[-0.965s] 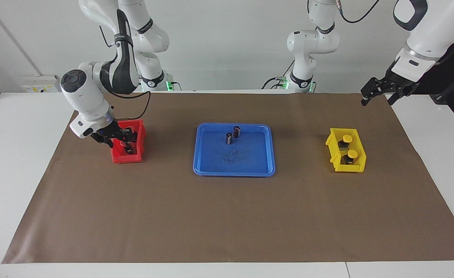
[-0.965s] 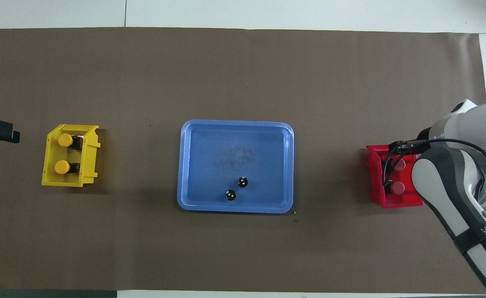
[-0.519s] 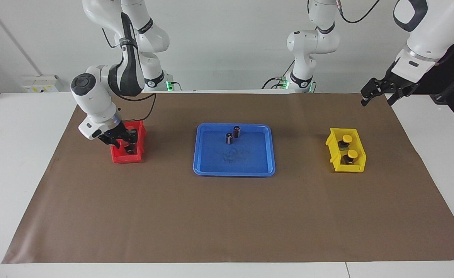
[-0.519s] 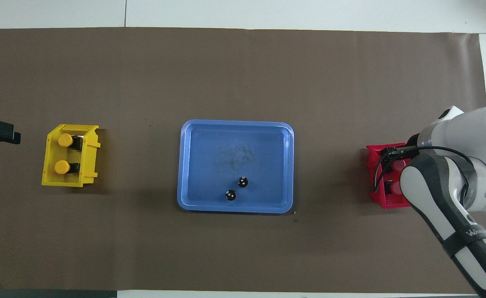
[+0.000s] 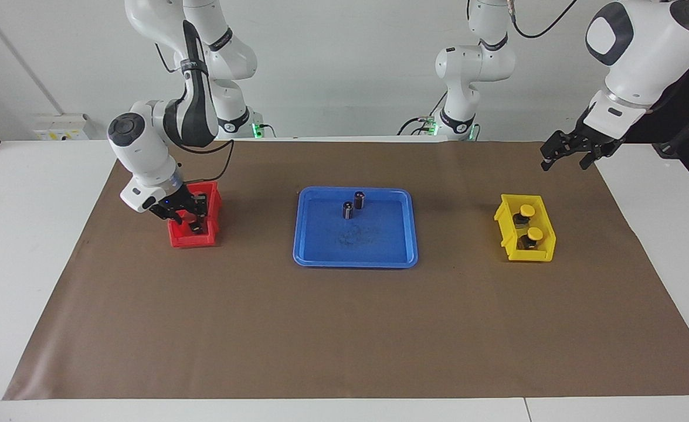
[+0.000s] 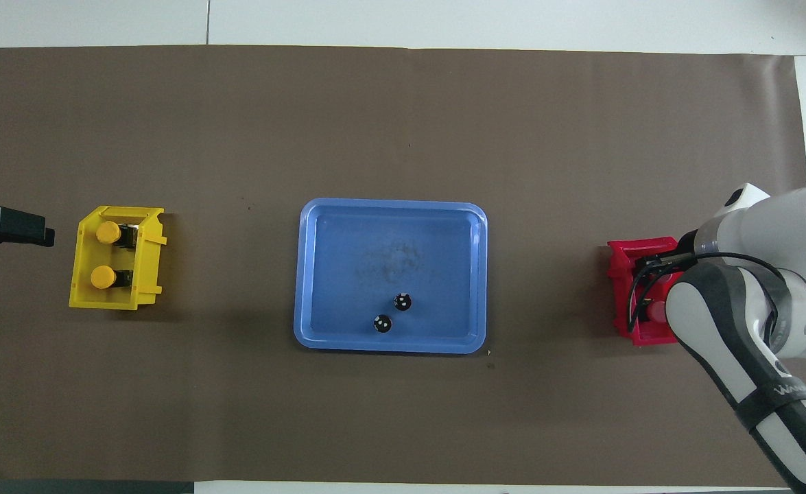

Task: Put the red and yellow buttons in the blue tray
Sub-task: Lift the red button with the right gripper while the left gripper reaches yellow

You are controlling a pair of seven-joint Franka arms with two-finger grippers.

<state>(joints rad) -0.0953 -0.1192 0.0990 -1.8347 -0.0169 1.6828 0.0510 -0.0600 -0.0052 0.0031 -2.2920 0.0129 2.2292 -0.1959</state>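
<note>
You had the tray (image 5: 406, 234) mid-table holding two capless cylinders (image 5: 353, 205), a button-filled bin (image 5: 540, 249) toward each arm's end.

We see a white surface (image 5: 39, 246) covered by a brown mat (image 5: 344, 328), on which the blue tray (image 5: 403, 249) sits midway between a red bin (image 5: 194, 239), toward the right arm's end, and a yellow bin (image 5: 532, 253), toward the left arm's end.

Two dark cylinders (image 5: 353, 204) crowd the blue tray (image 5: 321, 255)'s robot-side edge; remaining floor open.
</note>
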